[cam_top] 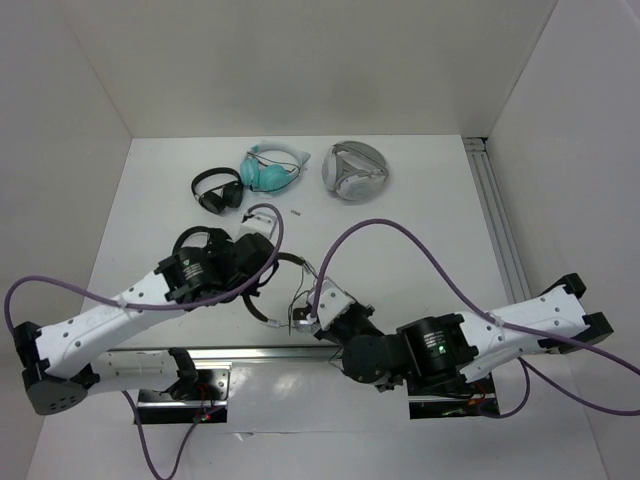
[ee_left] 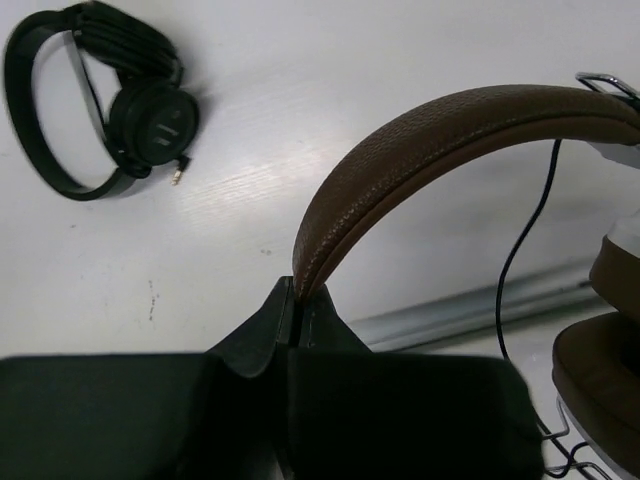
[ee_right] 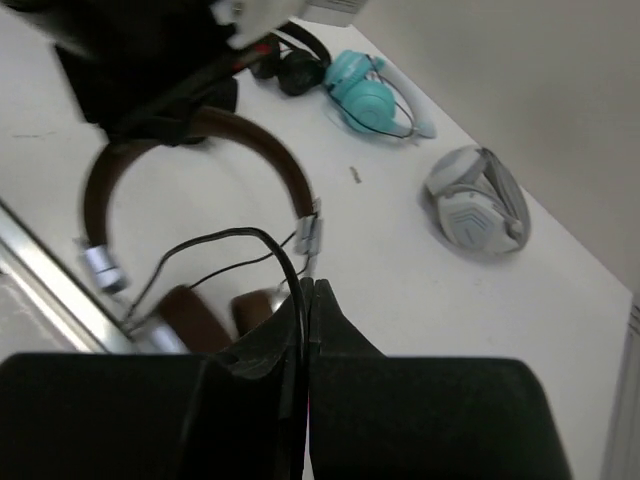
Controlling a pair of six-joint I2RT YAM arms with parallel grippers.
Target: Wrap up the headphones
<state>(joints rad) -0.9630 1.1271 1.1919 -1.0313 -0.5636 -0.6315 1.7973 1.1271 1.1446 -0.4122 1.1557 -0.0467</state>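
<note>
The headphones (ee_right: 250, 150) have a brown headband (ee_left: 430, 140), brown pads (ee_left: 600, 390), silver cup mounts and a thin black cable (ee_right: 270, 245). They sit between the arms near the front rail in the top view (cam_top: 256, 310). My left gripper (ee_left: 297, 300) is shut on the edge of the headband and holds it upright; it shows in the top view (cam_top: 266, 272). My right gripper (ee_right: 307, 290) is shut on the black cable, which loops up from the jaws to the left. It sits just right of the earcups in the top view (cam_top: 306, 318).
At the back of the table lie a black pair (cam_top: 218, 190), a teal pair (cam_top: 270, 170) and a grey-white pair (cam_top: 354, 172). A small plug (cam_top: 298, 212) lies near them. An aluminium rail (cam_top: 260, 352) runs along the front, another (cam_top: 495, 220) along the right side. White walls enclose the table.
</note>
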